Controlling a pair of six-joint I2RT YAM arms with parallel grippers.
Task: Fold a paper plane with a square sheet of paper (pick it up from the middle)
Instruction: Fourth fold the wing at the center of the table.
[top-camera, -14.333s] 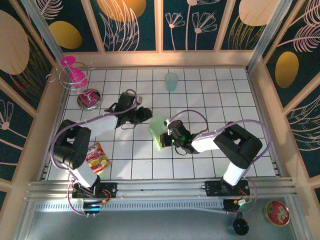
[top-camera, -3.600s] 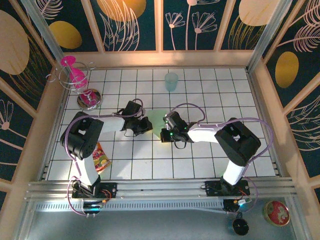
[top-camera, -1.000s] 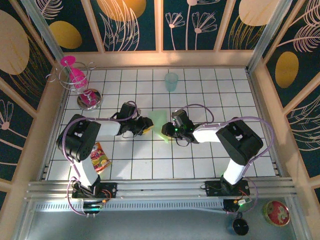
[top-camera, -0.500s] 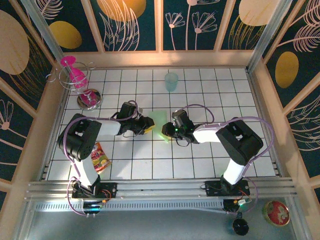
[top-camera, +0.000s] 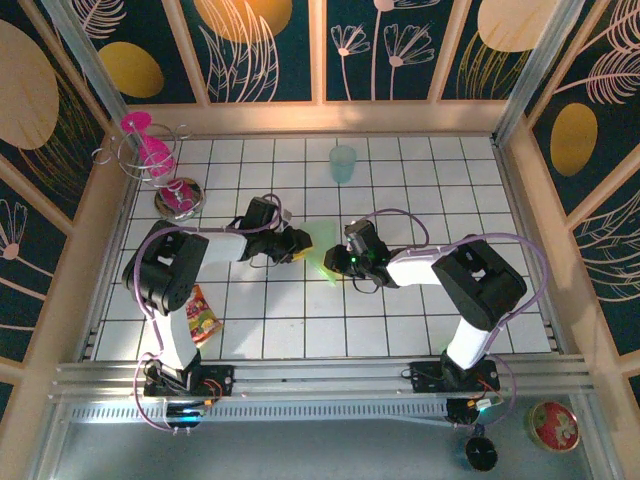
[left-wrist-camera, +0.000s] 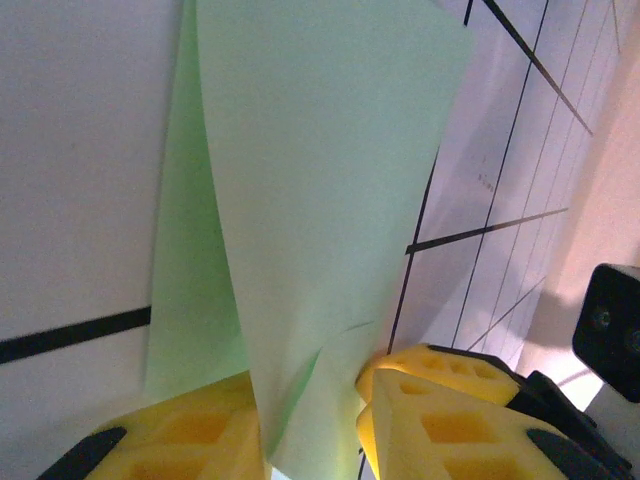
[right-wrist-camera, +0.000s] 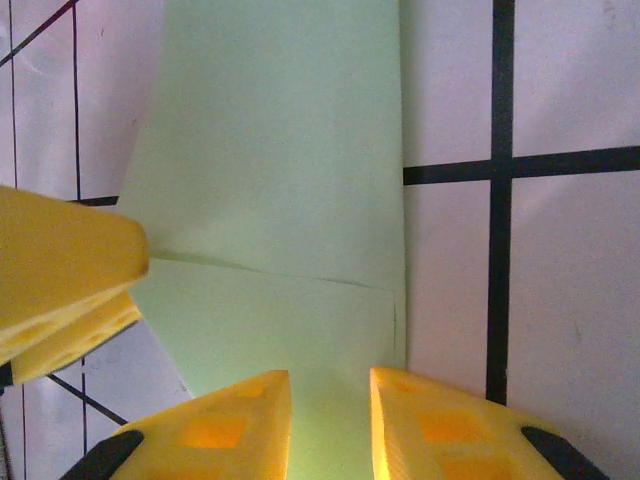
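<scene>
My left end effector (left-wrist-camera: 315, 425) is closing around a raised fold of the square sheet of paper (top-camera: 322, 243) at mid-table (top-camera: 400, 310), its long axis running away from my bases. My right end effector (right-wrist-camera: 328, 425) is part open over its near edge. A teal cup (top-camera: 342, 163) stands well behind.

Light green paper (left-wrist-camera: 320, 200); yellow fingers (right-wrist-camera: 430, 425); white black-gridded table (top-camera: 400, 310).

Open tiled desk (top-camera: 420, 330) near and right, cup (top-camera: 343, 163) blocking the far middle, snack packet (top-camera: 201, 318) near left, glass rack (top-camera: 150, 150) far left
</scene>
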